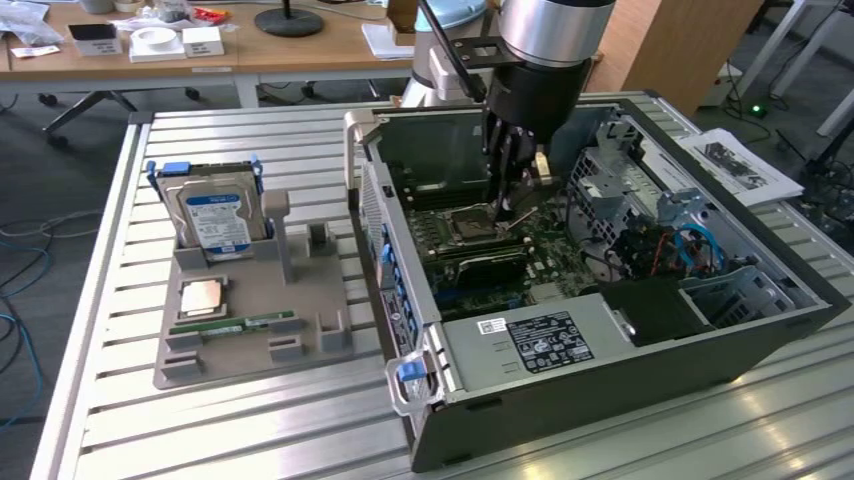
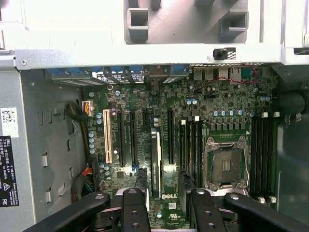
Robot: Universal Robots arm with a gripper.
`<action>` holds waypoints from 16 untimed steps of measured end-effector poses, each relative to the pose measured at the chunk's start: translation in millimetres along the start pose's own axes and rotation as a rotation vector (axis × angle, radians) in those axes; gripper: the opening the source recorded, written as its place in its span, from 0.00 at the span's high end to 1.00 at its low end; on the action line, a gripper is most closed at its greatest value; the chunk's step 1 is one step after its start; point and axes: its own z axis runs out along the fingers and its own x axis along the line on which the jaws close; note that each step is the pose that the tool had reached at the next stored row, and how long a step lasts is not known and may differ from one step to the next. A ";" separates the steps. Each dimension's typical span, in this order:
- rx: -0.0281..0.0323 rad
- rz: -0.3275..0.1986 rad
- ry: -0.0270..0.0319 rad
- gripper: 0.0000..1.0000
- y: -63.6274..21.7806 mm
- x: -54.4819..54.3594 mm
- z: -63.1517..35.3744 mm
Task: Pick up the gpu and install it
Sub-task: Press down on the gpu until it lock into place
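Table [image 1: 200,440]: slatted metal, carries open computer case [image 1: 747,340].
Gripper [image 2: 163,193]: inside case, fingers apart astride gpu [image 2: 155,162].
Gpu: edge-on, upright on motherboard [image 2: 222,106].

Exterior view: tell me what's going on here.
The arm's tool is down inside the open computer case, just above the motherboard. The gpu stands edge-on among the expansion slots, between the tool's open fingers. Whether it is fully seated can't be told.
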 end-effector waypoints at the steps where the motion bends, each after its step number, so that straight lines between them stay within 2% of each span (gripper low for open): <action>1: 0.0000 0.000 0.0000 0.61 0.0 0.0 0.0; 2: 0.0000 0.000 0.0000 0.68 0.0 0.0 0.0; 3: 0.0000 0.000 0.0000 0.68 0.0 0.0 0.0; 6: 0.0001 0.000 0.0000 0.85 0.0 0.0 0.0; 8: 0.0000 0.000 0.0000 0.89 0.0 0.0 0.0; 16: 0.0000 0.000 0.0000 0.89 0.0 -0.2 0.7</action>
